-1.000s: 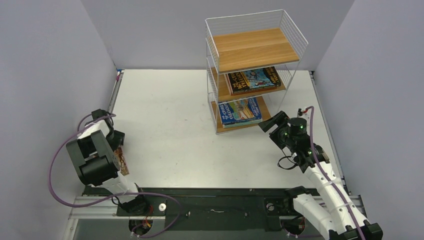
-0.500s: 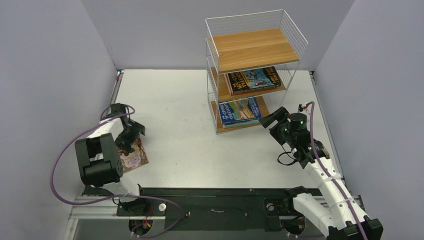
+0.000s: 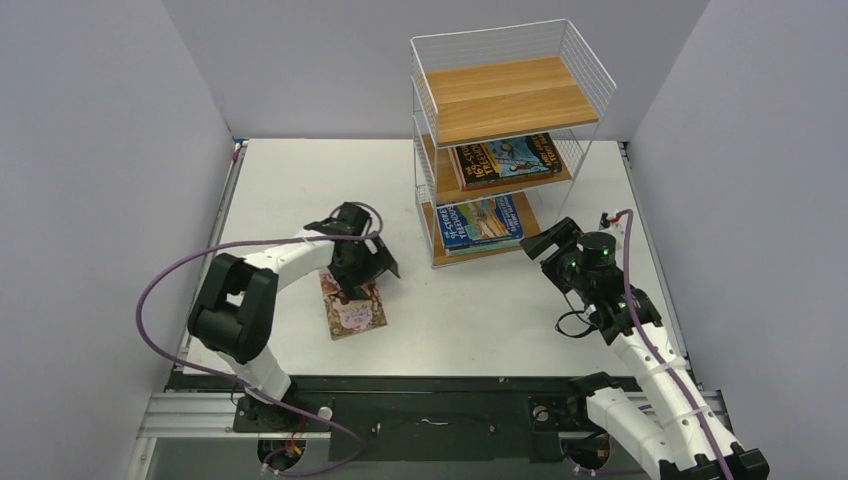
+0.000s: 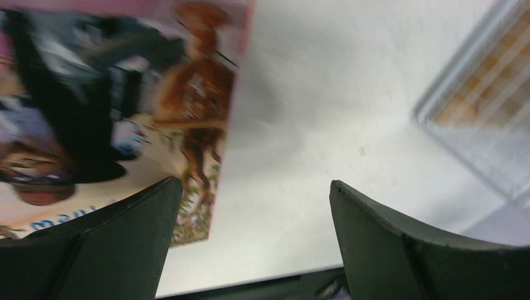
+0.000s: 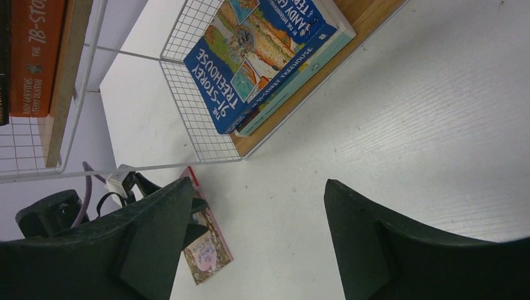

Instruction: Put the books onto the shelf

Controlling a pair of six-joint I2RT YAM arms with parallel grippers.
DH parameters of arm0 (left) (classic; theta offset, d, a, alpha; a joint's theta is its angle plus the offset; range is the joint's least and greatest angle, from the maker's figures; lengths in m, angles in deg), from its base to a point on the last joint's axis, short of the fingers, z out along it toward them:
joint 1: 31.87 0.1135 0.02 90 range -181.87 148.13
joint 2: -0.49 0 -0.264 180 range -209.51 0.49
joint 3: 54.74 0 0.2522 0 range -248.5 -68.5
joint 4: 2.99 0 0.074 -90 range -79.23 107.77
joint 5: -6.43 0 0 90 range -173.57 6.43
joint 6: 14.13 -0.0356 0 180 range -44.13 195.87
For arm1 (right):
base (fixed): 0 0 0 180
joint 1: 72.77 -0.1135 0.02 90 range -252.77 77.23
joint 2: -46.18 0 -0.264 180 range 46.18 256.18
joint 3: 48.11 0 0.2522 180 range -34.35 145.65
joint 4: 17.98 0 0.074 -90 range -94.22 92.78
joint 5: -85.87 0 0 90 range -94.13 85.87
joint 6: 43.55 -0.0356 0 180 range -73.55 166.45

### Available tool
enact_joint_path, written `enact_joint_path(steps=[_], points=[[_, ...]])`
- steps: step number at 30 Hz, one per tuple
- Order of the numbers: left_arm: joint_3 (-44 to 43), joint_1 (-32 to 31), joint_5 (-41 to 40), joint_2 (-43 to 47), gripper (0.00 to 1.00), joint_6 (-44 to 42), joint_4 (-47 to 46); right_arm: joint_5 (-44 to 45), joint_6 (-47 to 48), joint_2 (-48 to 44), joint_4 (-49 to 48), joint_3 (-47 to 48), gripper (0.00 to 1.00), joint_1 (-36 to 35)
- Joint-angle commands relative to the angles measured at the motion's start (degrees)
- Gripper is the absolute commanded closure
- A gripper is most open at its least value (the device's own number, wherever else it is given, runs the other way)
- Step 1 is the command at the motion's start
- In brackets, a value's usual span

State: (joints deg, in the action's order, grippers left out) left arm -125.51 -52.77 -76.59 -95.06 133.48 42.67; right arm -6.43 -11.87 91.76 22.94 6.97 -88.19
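Tabletop (image 3: 300,190) at left carries one pink book (image 3: 352,308) lying flat. We see the left tool (image 4: 255,194) above it, fingers spread wide and holding nothing, one finger over the cover's edge. Further right, the shelf (image 3: 510,100) keeps a dark book (image 3: 515,155) and an orange book (image 5: 31,56) on its middle board, and a blue book (image 3: 480,220) atop another on the bottom board. Just beside it hangs the right tool (image 5: 257,187), fingers apart, gripping nothing.

Left gripper (image 3: 362,276) has swung from the left edge of the surface (image 3: 290,190) to its middle, nearer the shelf (image 3: 510,95); the pink book (image 3: 353,308) has travelled rightward with it.
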Motion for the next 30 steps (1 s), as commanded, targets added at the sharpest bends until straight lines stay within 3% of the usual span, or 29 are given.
enact_joint_path(steps=[1,5,10,12,14,19,25,28,30], points=[[-8.06,-7.63,6.88,-1.72,0.11,-2.69,3.57,1.3,-0.59,-0.48,-0.61,-0.57,0.27,-0.37],[-15.94,-5.14,1.82,0.79,0.04,-11.4,13.64,1.4,-0.36,-1.36,-0.61,-1.53,0.27,-0.49],[-10.36,6.54,-4.07,7.28,0.03,-16.22,15.48,0.72,-0.3,-1.89,-0.69,-2.86,0.27,-0.57],[-8.87,7.82,-11.6,8.15,0.03,-17.53,18.62,0.62,-0.36,-1.98,-0.7,-3.05,0.27,-0.53],[-7.21,8.03,-13.8,8.5,0.03,-17.67,20.04,0.77,-0.49,-2.2,-0.95,-3.43,0.27,-0.6],[1.47,7.86,-10.05,7.77,0.03,-16.52,13.0,-0.83,-0.81,-0.98,-3.05,-4.58,0.27,-0.8],[5.43,6.03,0.54,1.79,0.01,-17.63,4.95,-15.23,0.68,5.76,-13.02,-6.66,0.26,-4.04],[3.24,-1.45,-0.54,-1.61,0.01,-18.57,4.69,-27.25,2.41,11.43,-23.32,-9.1,0.25,-5.19],[1.23,-6.71,-2.99,-3.36,0.01,-19.86,7.73,-33.11,4.57,13.55,-23.73,-9.79,0.24,-4.42]])
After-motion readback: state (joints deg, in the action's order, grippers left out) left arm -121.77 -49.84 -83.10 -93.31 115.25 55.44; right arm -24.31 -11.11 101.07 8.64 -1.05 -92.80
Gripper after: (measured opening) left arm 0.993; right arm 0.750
